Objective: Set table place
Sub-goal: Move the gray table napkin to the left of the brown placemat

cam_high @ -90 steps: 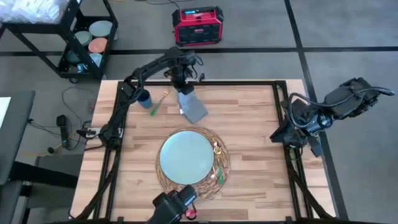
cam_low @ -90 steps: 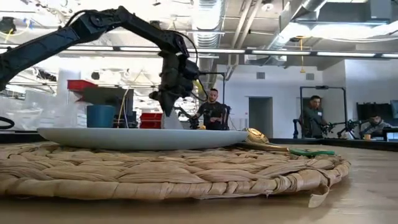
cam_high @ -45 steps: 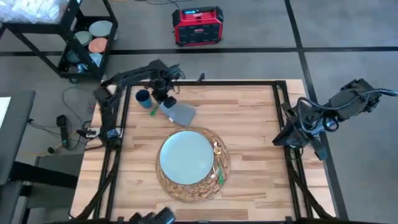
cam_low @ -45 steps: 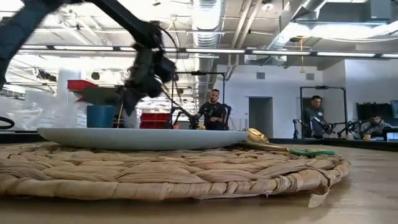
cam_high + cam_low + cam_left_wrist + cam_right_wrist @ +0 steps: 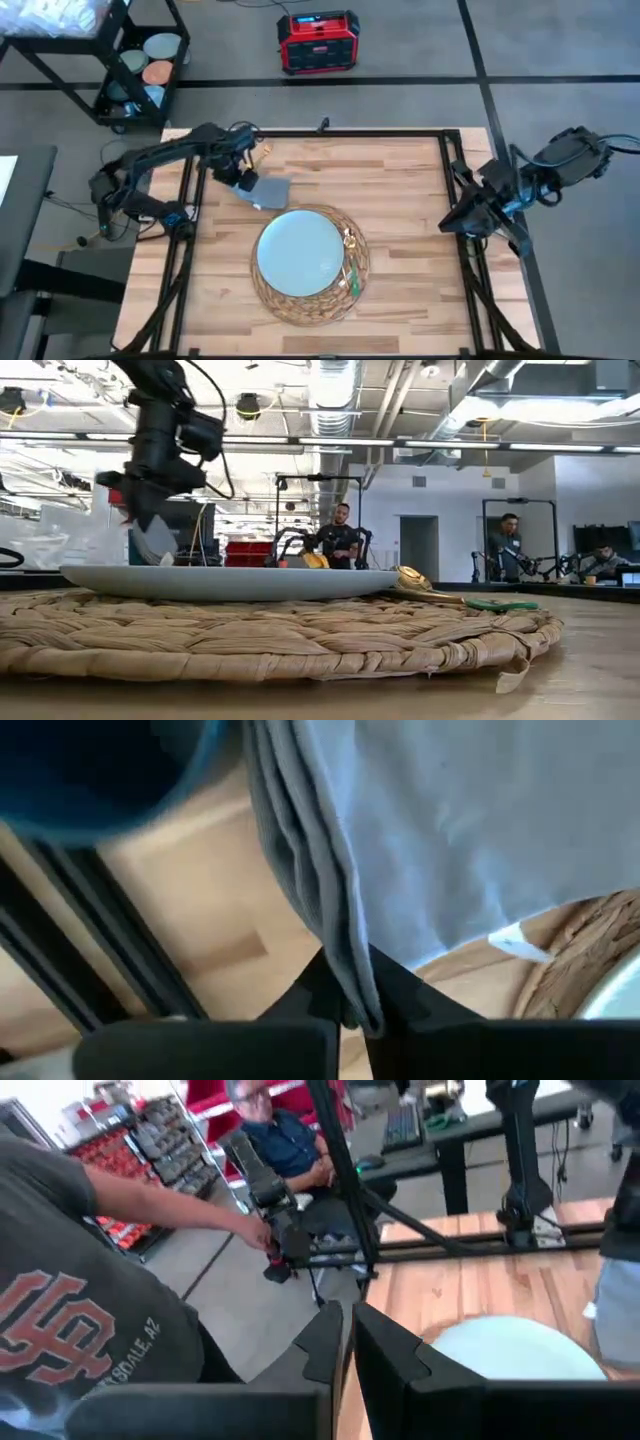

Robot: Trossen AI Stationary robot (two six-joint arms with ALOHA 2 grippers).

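L gripper point(image 5: 243, 177) is clamped on the edge of the grey napkin point(image 5: 266, 192), a soft, folded cloth hanging from its fingers, w/ the woven mat point(image 5: 310, 262) and pale blue plate point(image 5: 300, 251) just beyond and the dark blue cup point(image 5: 95, 765) right beside it, blurred and cut off in the wrist view. R gripper point(image 5: 347, 1330) waits at the right table edge, fingers nearly together, holding nothing. Green-handled cutlery point(image 5: 351, 262) on the mat is too small to sort out; table point(image 5: 400, 190) is light planks in a black frame, w/ a red box point(image 5: 318, 42) on the floor and seated people point(image 5: 340, 540) in the room behind.
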